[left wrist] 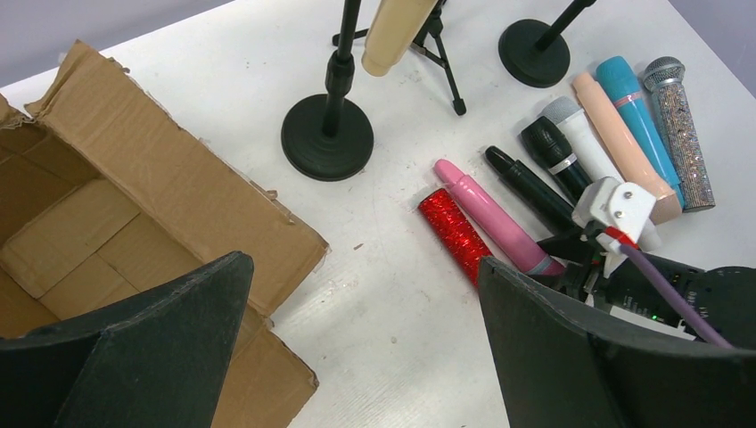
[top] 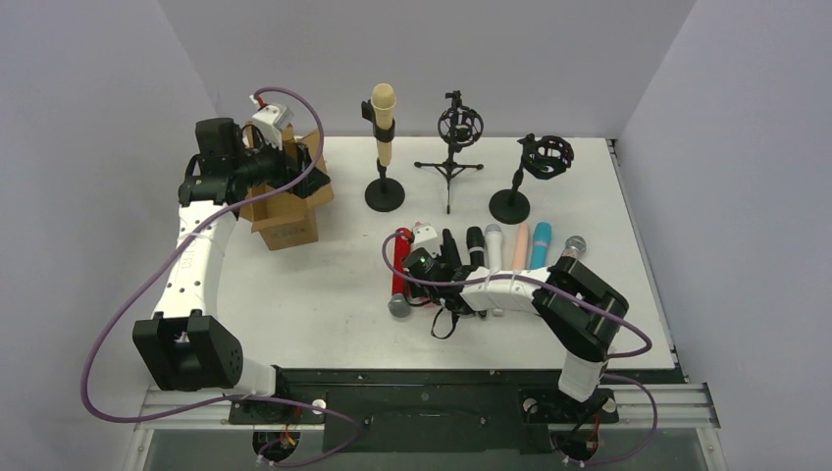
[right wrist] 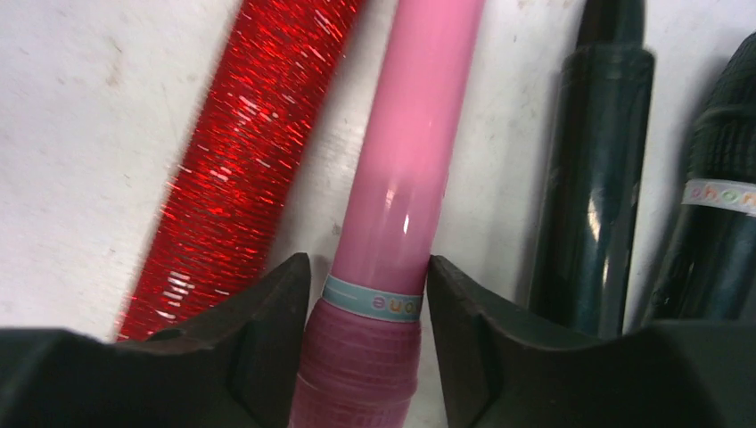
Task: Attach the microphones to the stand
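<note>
A cream-yellow microphone stands clipped in the left stand. The other microphones lie in a row on the table: red, two black, white, peach, teal and glittery. My right gripper is low over the row, shut on the pink microphone at its collar; the microphone lies on the table between the red one and a black one. My left gripper is open and empty, held high by the box.
A tripod stand and a round-base stand, each with an empty black shock mount, stand at the back. An open brown cardboard box sits at the back left, under my left arm. Purple cables loop from both arms.
</note>
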